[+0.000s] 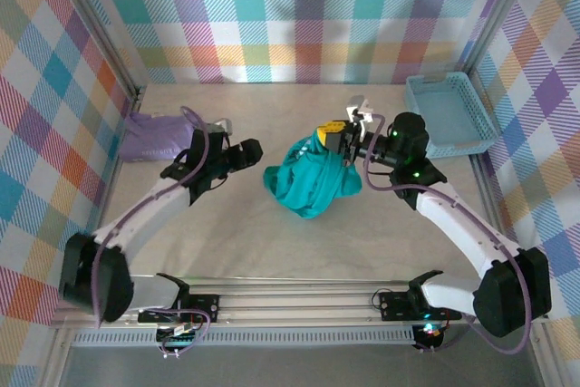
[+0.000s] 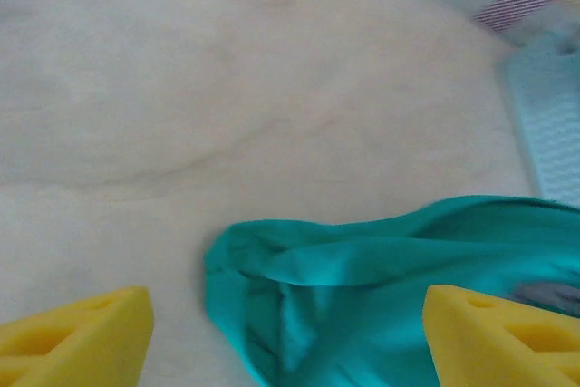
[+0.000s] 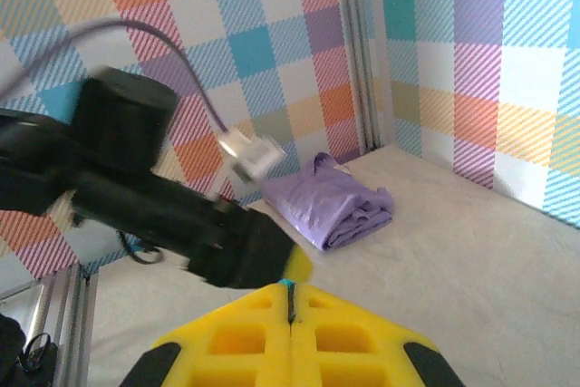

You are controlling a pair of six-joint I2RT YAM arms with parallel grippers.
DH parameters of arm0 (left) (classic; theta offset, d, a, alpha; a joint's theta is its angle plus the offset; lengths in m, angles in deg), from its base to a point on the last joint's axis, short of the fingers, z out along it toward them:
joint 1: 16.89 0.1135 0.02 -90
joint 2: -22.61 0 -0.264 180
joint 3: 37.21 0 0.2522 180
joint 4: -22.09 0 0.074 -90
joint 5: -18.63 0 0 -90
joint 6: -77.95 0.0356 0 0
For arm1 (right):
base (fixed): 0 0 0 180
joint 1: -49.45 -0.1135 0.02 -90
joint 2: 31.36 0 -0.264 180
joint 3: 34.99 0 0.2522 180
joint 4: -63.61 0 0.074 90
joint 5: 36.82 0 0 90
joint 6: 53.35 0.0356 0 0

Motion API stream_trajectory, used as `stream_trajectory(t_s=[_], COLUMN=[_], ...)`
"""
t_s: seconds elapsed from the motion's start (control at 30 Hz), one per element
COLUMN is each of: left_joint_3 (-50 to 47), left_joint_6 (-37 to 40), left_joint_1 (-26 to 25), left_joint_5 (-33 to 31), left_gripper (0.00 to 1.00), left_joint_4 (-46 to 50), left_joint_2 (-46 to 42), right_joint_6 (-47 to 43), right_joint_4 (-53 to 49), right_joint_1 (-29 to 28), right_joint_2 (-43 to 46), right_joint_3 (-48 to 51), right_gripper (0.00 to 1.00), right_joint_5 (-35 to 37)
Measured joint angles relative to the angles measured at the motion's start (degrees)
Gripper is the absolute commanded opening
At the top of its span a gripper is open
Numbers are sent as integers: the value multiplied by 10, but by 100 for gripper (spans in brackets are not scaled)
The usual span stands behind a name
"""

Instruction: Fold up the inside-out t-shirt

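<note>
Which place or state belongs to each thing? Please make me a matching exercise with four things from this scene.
Things:
1. t-shirt
2. lavender garment
3. blue basket
4. left gripper

Places or states:
A. at the far right of the table
B. open, fingers wide apart
C. bunched in the middle, pinched by the shut right gripper
D. folded at the far left, by the wall

Pairs: 1-C, 2-D, 3-A, 4-B

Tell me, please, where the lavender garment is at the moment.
In the top view, the lavender garment lies at the table's left edge against the plaid wall, opposite the blue basket.
</note>
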Motion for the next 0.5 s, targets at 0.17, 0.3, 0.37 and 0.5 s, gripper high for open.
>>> stream_trajectory(t_s=[0.17,0.3,0.37,0.5], left_joint_3=[-16,-9,-1,2], left_joint_6=[29,49,48,45], left_joint_1=[-93,-131,-134,-134], left_joint_5=[38,78,90,79], left_gripper=[75,44,23,0], left_joint_4=[-38,-77,-94,-105], left_joint_2=[-53,0,40,87], right_joint_6=[7,32,47,81], right_joint_4=[-7,-5,-8,-24], right_joint_1=[-5,-5,-5,-6], right_joint_2=[-7,-12,-12,-12], right_joint_3=[0,0,-1,-17], right_gripper=[0,0,0,0], right_joint_5=[23,35,47,94])
